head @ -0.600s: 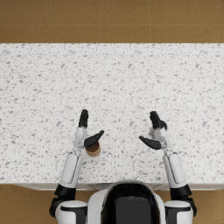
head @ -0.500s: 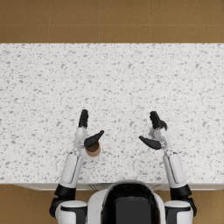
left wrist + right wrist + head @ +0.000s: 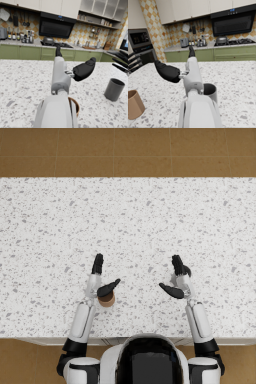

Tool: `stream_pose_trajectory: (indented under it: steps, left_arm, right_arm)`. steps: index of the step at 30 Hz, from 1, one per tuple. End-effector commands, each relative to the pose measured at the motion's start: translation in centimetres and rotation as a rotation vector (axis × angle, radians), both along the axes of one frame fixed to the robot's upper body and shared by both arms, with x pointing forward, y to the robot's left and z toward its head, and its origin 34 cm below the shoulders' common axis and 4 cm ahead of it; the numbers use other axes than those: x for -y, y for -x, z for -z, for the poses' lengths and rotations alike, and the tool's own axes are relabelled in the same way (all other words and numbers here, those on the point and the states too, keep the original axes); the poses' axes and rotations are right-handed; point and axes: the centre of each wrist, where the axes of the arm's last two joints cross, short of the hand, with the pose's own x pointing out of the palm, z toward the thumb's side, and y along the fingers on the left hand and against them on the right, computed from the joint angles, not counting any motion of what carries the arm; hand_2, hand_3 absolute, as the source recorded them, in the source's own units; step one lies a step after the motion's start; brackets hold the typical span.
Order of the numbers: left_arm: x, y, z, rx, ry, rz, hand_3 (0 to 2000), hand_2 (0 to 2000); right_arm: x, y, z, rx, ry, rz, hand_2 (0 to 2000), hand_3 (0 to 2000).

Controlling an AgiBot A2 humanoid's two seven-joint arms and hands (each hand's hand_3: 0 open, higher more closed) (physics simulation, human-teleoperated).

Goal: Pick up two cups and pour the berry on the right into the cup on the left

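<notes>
Only my left hand has shifted slightly: my left hand (image 3: 100, 280) and right hand (image 3: 178, 280) stay spread, fingers apart, beside the brown cylindrical cup (image 3: 106, 299) and dark grey cup (image 3: 210, 91), both ungrasped.

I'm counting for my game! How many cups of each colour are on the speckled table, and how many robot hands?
Brown round cup: 1
Dark grey round cup: 1
Dark robot hands: 2, the left hand and the right hand
Total: 4, all on or over the white speckled table.
</notes>
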Motion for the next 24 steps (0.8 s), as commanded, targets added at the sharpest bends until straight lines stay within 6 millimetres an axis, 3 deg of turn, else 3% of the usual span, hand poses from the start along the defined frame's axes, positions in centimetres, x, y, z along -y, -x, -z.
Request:
stream_pose_trajectory:
  steps: [1, 11, 14, 19, 24]
  left_arm:
    - [-0.7, 0.3, 0.2, 0.006, -0.002, -0.013, 0, 0]
    - [-2.1, 5.7, 2.6, 0.010, -0.327, -0.038, 0, 0]
    - [-2.9, 7.5, 3.9, -0.047, -0.400, -0.032, 0, 0]
    - [-3.4, 8.6, 5.5, -0.119, -0.438, -0.027, 0, 0]
    - [-3.2, 8.2, 8.5, -0.224, -0.439, -0.016, 0, 0]
  right_arm:
    - [0.4, 0.0, -0.6, 0.035, -0.020, 0.031, 0, 0]
    - [5.3, 2.8, -0.1, 0.110, 0.177, 0.328, 0, 0]
    - [6.4, 3.8, 0.9, 0.073, 0.213, 0.384, 0, 0]
    - [6.7, 4.1, 3.0, -0.009, 0.231, 0.397, 0, 0]
    - [6.6, 2.9, 5.1, -0.089, 0.230, 0.394, 0, 0]
